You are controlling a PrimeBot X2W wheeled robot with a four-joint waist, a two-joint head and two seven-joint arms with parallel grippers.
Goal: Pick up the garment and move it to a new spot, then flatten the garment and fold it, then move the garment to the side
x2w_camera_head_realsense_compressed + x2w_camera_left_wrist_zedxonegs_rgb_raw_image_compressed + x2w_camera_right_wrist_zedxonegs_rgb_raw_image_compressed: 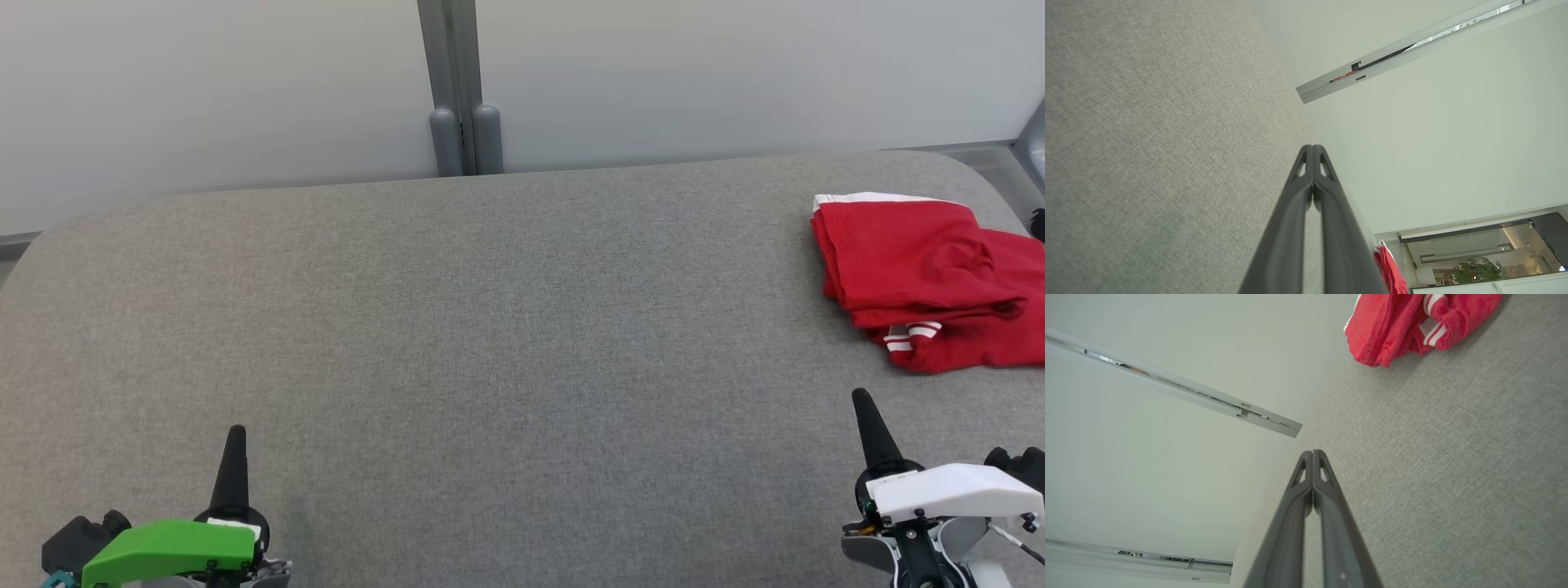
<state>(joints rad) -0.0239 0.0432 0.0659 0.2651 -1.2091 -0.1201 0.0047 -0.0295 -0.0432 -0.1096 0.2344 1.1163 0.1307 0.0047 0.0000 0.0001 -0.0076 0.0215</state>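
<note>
one red garment (922,269), white-striped, loosely folded, seen lying at far right of grey tabletop (490,327). left gripper (236,433) and right gripper (861,398), two in all, both clenched, nothing grasped, held low at near edge, one per corner. right gripper kept apart from garment. two grey posts (487,139) seen behind tabletop.

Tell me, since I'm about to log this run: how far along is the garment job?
Looks done: the red garment lies in a loose folded stack at the far right of the grey table, so folding and moving aside seem finished, though the folds are untidy. In hand: nothing. The left gripper and right gripper are shut, empty and apart from the cloth. Left: probably nothing, unless a neater fold is wanted.
</note>
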